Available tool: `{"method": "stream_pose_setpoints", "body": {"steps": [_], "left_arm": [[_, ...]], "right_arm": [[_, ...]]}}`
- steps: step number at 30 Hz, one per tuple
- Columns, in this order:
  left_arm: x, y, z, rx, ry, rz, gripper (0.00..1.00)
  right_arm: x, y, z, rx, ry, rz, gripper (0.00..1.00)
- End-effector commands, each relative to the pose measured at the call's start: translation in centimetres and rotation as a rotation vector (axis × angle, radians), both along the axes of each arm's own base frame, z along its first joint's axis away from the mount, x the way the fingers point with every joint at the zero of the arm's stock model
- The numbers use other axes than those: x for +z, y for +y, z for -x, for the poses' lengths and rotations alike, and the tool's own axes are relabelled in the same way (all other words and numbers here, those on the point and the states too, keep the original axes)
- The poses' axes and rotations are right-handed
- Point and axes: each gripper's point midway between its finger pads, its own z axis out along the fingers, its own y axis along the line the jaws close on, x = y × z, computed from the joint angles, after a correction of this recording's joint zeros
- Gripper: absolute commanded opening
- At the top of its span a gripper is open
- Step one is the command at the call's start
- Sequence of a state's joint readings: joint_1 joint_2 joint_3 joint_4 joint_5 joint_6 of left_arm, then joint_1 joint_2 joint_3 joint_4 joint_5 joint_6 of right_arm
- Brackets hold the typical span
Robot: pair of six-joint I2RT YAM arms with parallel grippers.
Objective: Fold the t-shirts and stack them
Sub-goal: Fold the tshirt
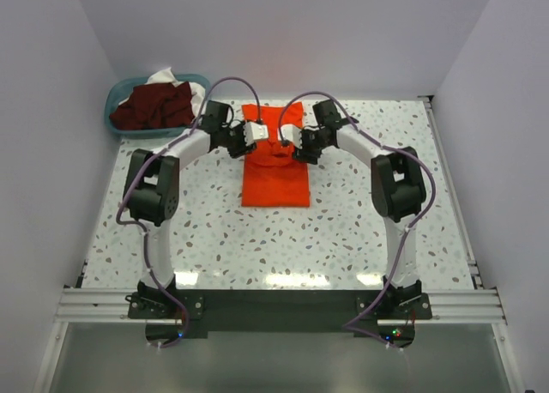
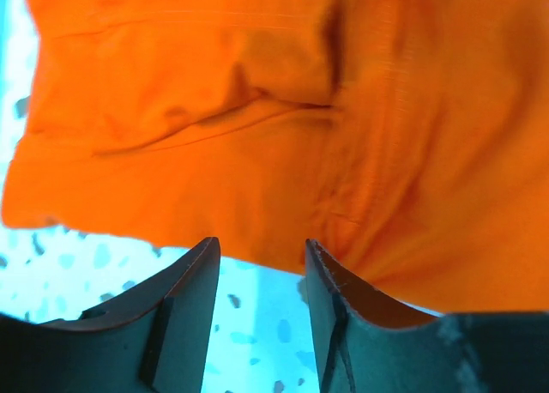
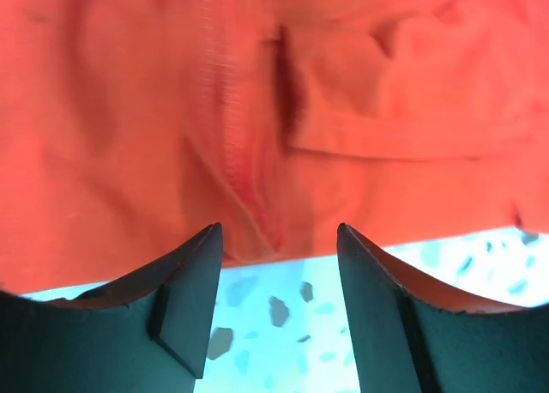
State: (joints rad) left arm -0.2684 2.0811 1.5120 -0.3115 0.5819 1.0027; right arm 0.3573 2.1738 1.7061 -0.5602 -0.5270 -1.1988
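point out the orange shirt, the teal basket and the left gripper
orange shirt [image 1: 276, 177], top view, on its flat folded body
teal basket [image 1: 111, 110], top view, on its left rim
left gripper [image 2: 262, 249], left wrist view, midway between its open fingertips

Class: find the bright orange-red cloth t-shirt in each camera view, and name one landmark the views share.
Top external: the bright orange-red cloth t-shirt lies mid-table, toward the far side.
Left wrist: the shirt fills the upper picture.
Right wrist: the shirt fills the upper picture.
Shared landmark: the white speckled tabletop, below the shirt's edge in both wrist views.
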Motion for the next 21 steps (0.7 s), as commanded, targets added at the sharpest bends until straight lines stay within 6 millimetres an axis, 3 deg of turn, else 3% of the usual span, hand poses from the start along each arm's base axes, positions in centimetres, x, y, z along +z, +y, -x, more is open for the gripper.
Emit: {"method": "stream_pose_setpoints", "body": {"steps": [1, 2, 4, 5, 6, 7, 8, 9, 10, 12, 14, 15, 16, 19, 21], "left_arm": [[5.0, 1.6, -4.6, 0.170, -0.119, 0.082, 0.51], [5.6, 2.0, -4.8, 0.200, -0.114, 0.102, 0.51], [7.3, 2.8, -4.0, 0.211, -0.107, 0.132, 0.51], [7.5, 3.0, -3.0, 0.203, -0.076, 0.138, 0.51], [6.6, 3.2, -1.4, 0.183, -0.036, 0.136, 0.51], [8.0, 2.7, 0.4, 0.134, -0.036, 0.157, 0.51], [7.5, 2.6, 2.1, 0.086, -0.015, 0.144, 0.51], [5.7, 2.5, 4.6, 0.057, 0.042, 0.143, 0.52], [6.8, 2.0, 6.2, 0.021, 0.035, 0.168, 0.53], [5.1, 1.5, 9.8, -0.031, 0.082, 0.158, 0.54], [4.0, 1.1, 11.8, -0.079, 0.086, 0.126, 0.55], [2.4, 0.7, 13.8, -0.103, 0.115, 0.110, 0.56], [2.6, 0.6, 14.4, -0.116, 0.085, 0.095, 0.57], [0.9, 0.0, 16.5, -0.157, 0.073, 0.059, 0.57], [-0.1, -0.2, 17.3, -0.186, 0.068, 0.027, 0.57]], "right_arm": [[4.6, -0.7, -3.5, -0.110, -0.155, -0.044, 0.61], [5.8, -1.1, -3.6, -0.130, -0.175, -0.042, 0.61], [6.5, -1.5, -2.7, -0.155, -0.152, -0.041, 0.59], [7.3, -1.7, -1.1, -0.141, -0.113, -0.046, 0.58], [7.6, -1.8, 0.0, -0.129, -0.086, -0.052, 0.55], [7.2, -1.8, 1.6, -0.105, -0.044, -0.055, 0.53], [7.1, -1.6, 3.6, -0.075, 0.014, -0.074, 0.51], [8.1, -1.5, 4.9, -0.058, 0.020, -0.091, 0.47], [6.8, -1.2, 6.9, -0.033, 0.071, -0.085, 0.45], [6.6, -0.5, 9.9, 0.019, 0.103, -0.074, 0.43], [4.5, -0.7, 12.8, 0.049, 0.171, -0.045, 0.42], [4.0, -0.5, 13.8, 0.060, 0.182, -0.033, 0.42], [3.0, -0.3, 15.5, 0.082, 0.207, -0.013, 0.42], [1.0, -0.1, 16.9, 0.088, 0.204, 0.017, 0.42], [0.3, 0.1, 16.6, 0.089, 0.177, 0.021, 0.42]]}}
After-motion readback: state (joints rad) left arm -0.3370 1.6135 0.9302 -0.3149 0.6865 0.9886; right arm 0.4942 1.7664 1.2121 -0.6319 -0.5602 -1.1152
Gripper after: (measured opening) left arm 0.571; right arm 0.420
